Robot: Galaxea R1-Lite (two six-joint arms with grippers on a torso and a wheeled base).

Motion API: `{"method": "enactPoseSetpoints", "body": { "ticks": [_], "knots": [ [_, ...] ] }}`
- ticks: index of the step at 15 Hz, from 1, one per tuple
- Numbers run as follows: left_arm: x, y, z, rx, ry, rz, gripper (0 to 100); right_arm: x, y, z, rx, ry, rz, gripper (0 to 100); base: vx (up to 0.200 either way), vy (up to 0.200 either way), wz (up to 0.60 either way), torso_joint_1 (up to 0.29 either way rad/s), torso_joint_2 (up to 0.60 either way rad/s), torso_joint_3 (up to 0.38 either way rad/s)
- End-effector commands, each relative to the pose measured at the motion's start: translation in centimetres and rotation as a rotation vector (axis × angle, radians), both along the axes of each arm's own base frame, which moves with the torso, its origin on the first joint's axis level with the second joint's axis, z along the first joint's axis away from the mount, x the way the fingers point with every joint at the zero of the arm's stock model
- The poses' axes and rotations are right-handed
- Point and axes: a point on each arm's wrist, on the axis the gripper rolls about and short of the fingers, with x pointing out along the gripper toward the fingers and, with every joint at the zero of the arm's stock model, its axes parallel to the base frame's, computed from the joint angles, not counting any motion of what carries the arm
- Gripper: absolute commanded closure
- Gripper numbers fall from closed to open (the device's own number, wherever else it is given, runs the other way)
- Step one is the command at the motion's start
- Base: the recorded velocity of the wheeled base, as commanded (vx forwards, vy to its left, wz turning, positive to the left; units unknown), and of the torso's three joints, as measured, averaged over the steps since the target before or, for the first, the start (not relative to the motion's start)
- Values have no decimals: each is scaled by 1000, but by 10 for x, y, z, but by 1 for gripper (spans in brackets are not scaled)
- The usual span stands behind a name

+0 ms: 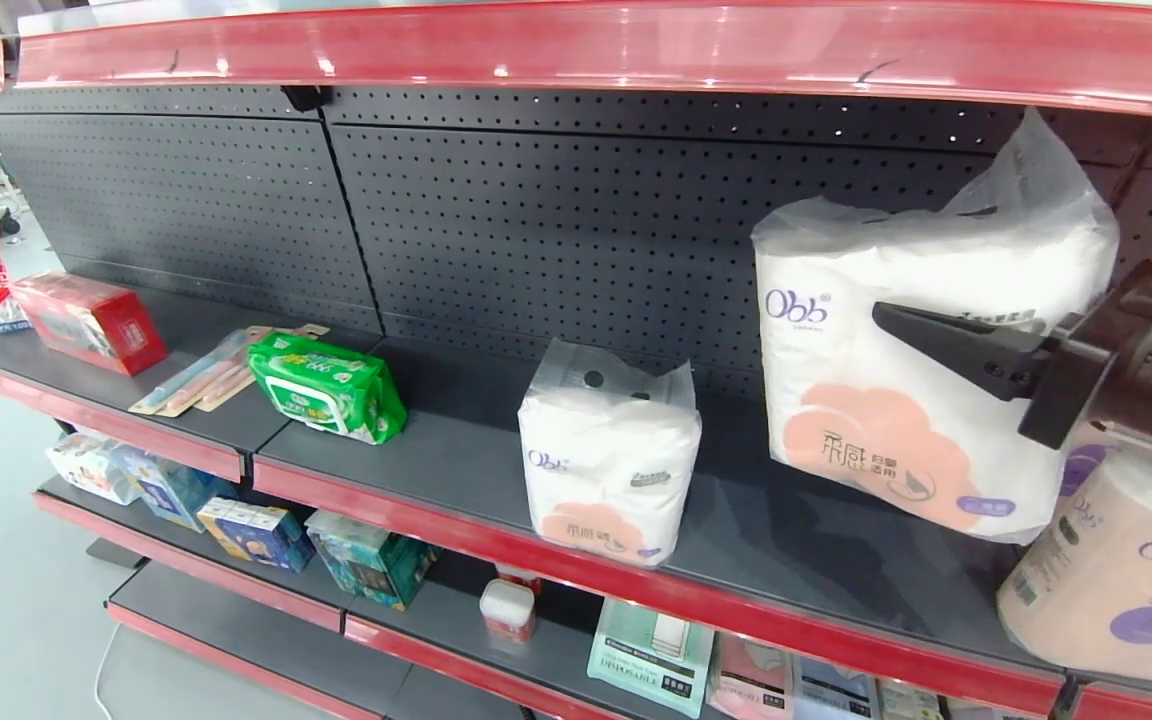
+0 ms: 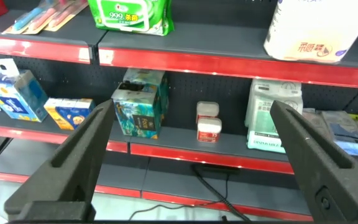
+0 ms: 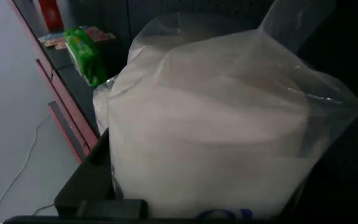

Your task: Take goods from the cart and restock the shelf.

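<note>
I've my right tool (image 1: 911,325) clamped on the big tissue pack (image 1: 886,430) at frame right, left tool (image 2: 191,106) apart. The shelf (image 1: 456,450) looks part-stocked, release pending.

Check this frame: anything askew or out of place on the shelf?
The wipes lie askew, angled to the shelf edge, beside equally skewed toothbrushes. Nothing looks spilled or damaged.

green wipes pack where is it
Head view: the green wipes pack lies left on the shelf, beside the toothbrush packs, left of the small tissue pack.
</note>
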Motion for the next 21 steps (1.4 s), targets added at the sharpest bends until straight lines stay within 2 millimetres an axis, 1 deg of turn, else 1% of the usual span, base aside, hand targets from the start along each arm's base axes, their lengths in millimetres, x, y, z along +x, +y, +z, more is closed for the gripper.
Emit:
{"method": "enactPoseSetpoints", "body": {
  "ticks": [1,3,6,10,16,18,21],
  "knots": [
    [0,0,0,0,2,0,0,14,6,-7,-19,34,-25,100,0,0,0,0,0,0],
    [0,0,0,0,3,0,0,23,10,-9,-21,33,-74,100,0,0,0,0,0,0],
    [0,0,0,0,2,0,0,43,19,-17,-4,26,-142,100,0,0,0,0,0,0],
    [0,0,0,0,2,0,0,67,25,-34,-11,30,-217,100,0,0,0,0,0,0],
    [0,0,0,0,3,0,0,71,27,-39,-20,47,-219,100,0,0,0,0,0,0],
    [0,0,0,0,2,0,0,82,29,-41,-18,41,-231,100,0,0,0,0,0,0],
    [0,0,0,0,3,0,0,92,31,-48,-19,45,-241,100,0,0,0,0,0,0]
  ]
}}
